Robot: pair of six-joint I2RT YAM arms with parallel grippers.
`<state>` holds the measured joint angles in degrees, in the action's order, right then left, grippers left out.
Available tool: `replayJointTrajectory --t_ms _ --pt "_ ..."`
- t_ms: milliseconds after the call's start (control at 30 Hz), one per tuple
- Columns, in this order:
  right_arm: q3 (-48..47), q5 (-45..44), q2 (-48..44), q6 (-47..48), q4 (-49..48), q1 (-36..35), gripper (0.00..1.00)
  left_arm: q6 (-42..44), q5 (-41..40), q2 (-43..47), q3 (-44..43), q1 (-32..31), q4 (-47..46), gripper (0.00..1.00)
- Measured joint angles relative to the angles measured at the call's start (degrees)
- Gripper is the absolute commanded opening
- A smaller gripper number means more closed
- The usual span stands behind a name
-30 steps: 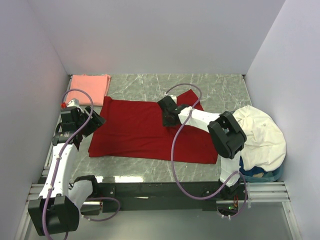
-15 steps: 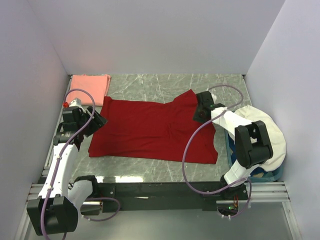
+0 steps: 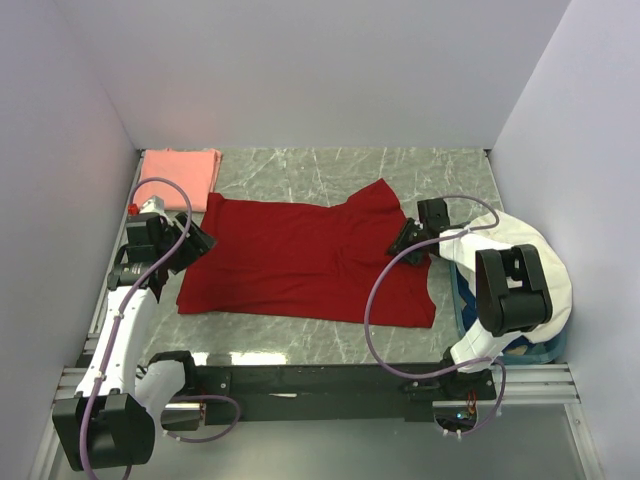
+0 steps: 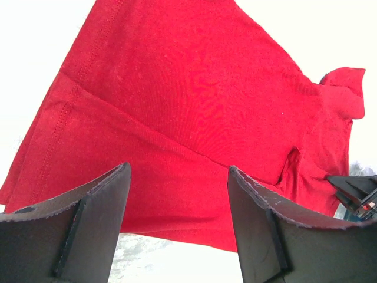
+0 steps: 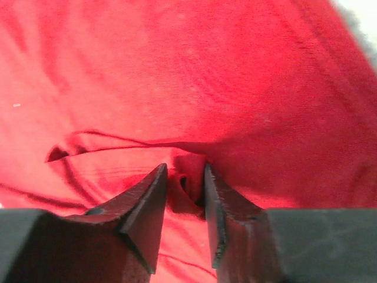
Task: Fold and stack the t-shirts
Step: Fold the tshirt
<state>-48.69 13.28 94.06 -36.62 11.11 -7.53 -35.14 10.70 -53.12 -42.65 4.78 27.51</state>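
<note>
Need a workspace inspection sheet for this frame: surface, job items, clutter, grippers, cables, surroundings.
Surface: marbled grey tabletop.
Job's things: deep red t-shirt spread out mid-table, unfolded; salmon-pink t-shirt folded at the far left corner.
Clutter: white cloth heaped over a blue bin at the right edge.
Grippers: left gripper jaws open, empty, at the deep red t-shirt's left edge; right gripper jaws closing on a fold near its right side.
Cables: purple cables loop off both arms; the right one crosses the deep red t-shirt.
Surroundings: plain walls on three sides.
</note>
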Motion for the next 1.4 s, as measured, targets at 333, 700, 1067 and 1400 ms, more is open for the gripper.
replayJointTrajectory --t_ms 333,700,1067,1400 --pt "0.20 6.36 -0.07 -1.44 -3.93 0.39 0.10 0.00 -0.02 0.00 0.02 -0.17 0.00 0.72" --pt "0.20 -1.22 -6.08 0.68 -3.61 -0.37 0.28 0.00 0.00 -0.02 0.02 -0.26 0.00 0.72" --pt "0.00 -11.89 -5.46 1.60 1.60 -2.38 0.43 0.00 -0.02 -0.02 0.02 -0.31 0.00 0.72" --pt "-9.03 -24.39 -5.22 1.75 7.54 -13.29 0.35 0.00 -0.07 -0.02 0.00 -0.74 0.17 0.72"
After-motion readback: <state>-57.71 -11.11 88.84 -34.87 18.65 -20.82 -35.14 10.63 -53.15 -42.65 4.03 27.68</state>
